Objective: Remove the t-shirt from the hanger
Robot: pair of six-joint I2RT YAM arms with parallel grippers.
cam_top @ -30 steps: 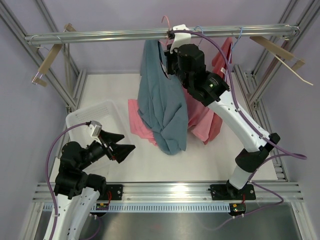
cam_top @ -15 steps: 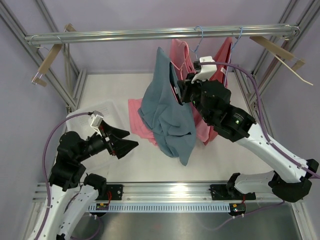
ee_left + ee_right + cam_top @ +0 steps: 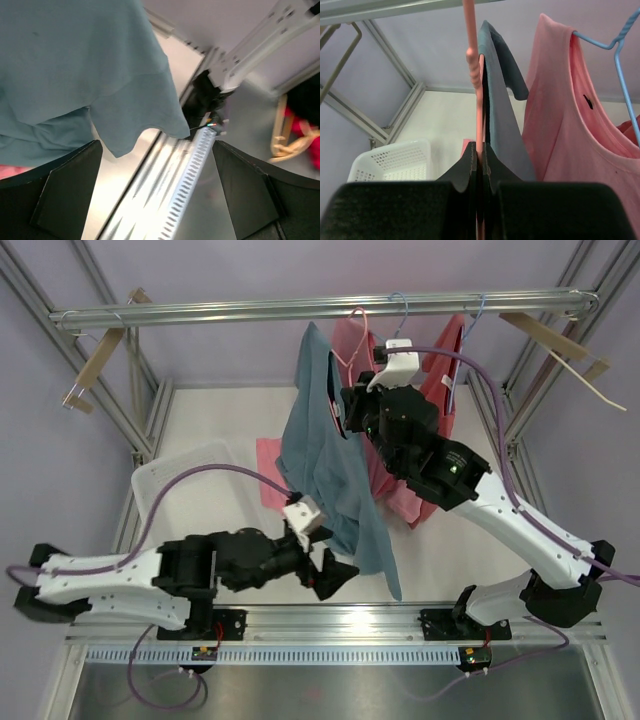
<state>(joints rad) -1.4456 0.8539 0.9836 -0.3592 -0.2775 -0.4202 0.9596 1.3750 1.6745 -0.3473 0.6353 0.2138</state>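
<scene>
A grey-blue t-shirt hangs on a pink hanger that is off the rail and held in the air. My right gripper is shut on the hanger's shaft; the shirt drapes just left of it. My left gripper is open and empty just below and left of the shirt's bottom hem, reaching in low from the left. Its fingers frame the hem and the front rail.
A pink shirt hangs on a blue hanger on the rail at the right. More pink cloth lies on the table behind the blue shirt. A white basket stands at the left. Wooden hangers hang at both rail ends.
My left arm has swung down and right, bringing its open gripper under the shirt's hem. My right gripper, holding the hanger, has shifted a little toward the front rail; the shirt hangs longer.
</scene>
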